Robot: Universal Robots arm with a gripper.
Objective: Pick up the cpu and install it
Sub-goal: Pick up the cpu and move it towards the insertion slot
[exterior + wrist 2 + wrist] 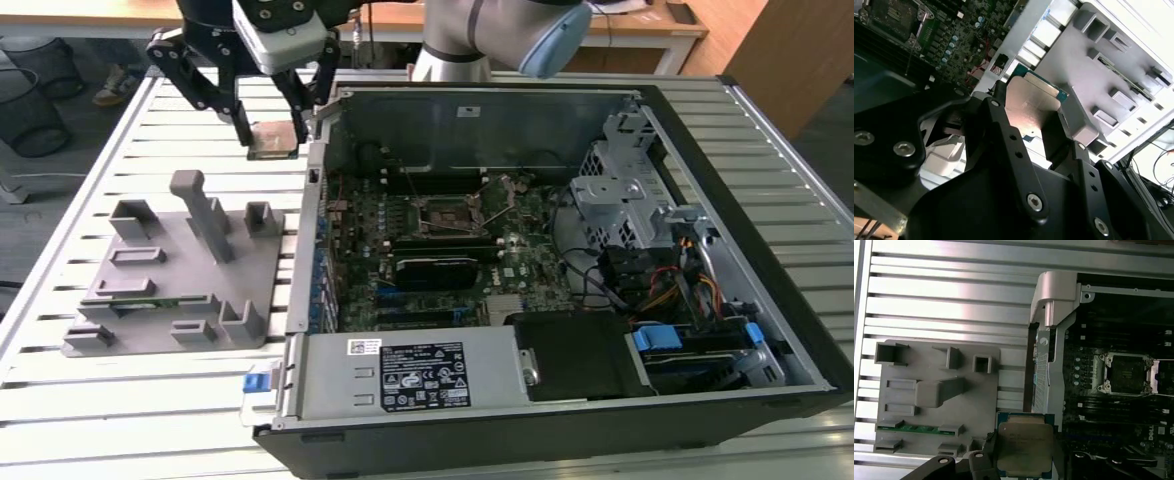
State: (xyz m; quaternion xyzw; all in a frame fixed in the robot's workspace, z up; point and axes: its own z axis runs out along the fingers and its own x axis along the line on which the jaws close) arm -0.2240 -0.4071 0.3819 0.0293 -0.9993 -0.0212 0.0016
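Above the table [80, 240], between the grey fixture [174, 270] and the open case [534, 110], the gripper [274, 130] grasps the cpu [1024, 445] by two opposite edges, with its fingers [1004, 130] pressed against it. The cpu is a flat square chip with a dull silvery metal top and a thin greenish rim around the lid. It is in the air, well apart from the socket [1126, 374] inside the case.
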